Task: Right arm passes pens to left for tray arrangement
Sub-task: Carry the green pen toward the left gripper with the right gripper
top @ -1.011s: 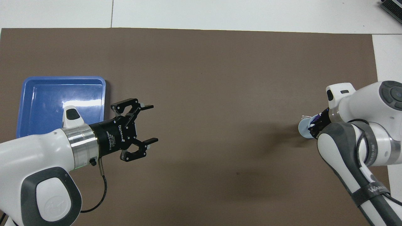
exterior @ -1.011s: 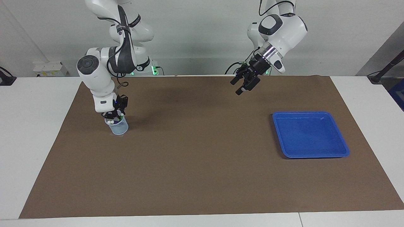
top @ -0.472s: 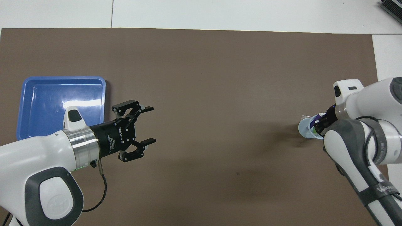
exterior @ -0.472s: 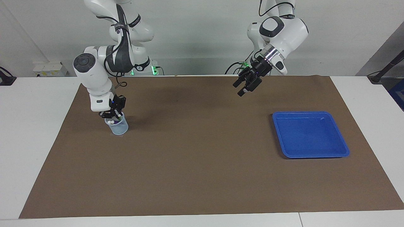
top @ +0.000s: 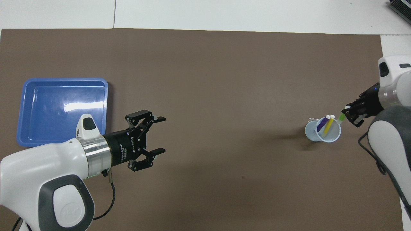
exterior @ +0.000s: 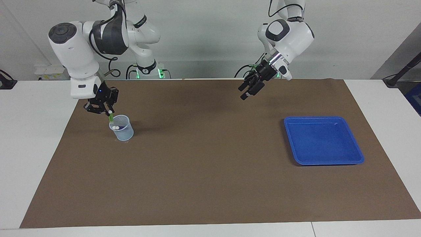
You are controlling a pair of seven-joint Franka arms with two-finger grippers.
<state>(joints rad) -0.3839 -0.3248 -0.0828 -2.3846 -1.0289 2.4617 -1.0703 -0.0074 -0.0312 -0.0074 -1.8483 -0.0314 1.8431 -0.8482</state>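
My right gripper [exterior: 109,111] [top: 346,113] hangs just above the pale-blue mesh cup [exterior: 122,132] [top: 322,136] and is shut on the whitish top of the green pen [exterior: 111,116] [top: 341,119]. That pen hangs upright, its lower end level with the cup's rim. Inside the cup lean the purple pen [top: 322,124] and the yellow pen [top: 327,125], whitish ends up. The left gripper [exterior: 245,93] [top: 159,134] is open and holds nothing, raised over the mat beside the blue tray [exterior: 324,140] [top: 48,128]. The tray has nothing in it.
A brown mat [exterior: 210,171] [top: 218,70] covers most of the white table. The cup stands toward the right arm's end, the tray toward the left arm's end, with bare mat between them.
The right gripper closed inside the cup and rose, lifting the green pen up to the rim. The left gripper shifted slightly and stayed open.
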